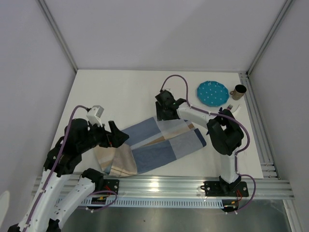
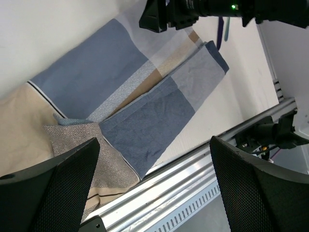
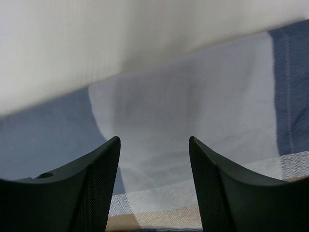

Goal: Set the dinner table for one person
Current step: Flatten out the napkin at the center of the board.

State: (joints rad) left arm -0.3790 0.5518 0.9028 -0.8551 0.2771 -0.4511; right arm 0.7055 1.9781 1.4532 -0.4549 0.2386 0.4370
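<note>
**Over the placemat point(image 1: 164, 147), nothing gripped**

At lower centre of the top view it lies partly folded on the white dinner table point(image 1: 120, 89). My left gripper point(image 2: 154, 145) gapes wide above its left end. My right gripper point(image 3: 154, 140) stands parted over its upper edge.

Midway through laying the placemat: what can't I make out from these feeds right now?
- Right pincer: the top view hides its tips under its own wrist, and its wrist view is blurred, so contact with the placemat is unclear.
- Utensil beside the plate, top view: small, partly covered by the right arm; type unclear.
- Cup, top view: too small to see inside.
- Left wrist view: plate and cup lie outside the frame.
</note>
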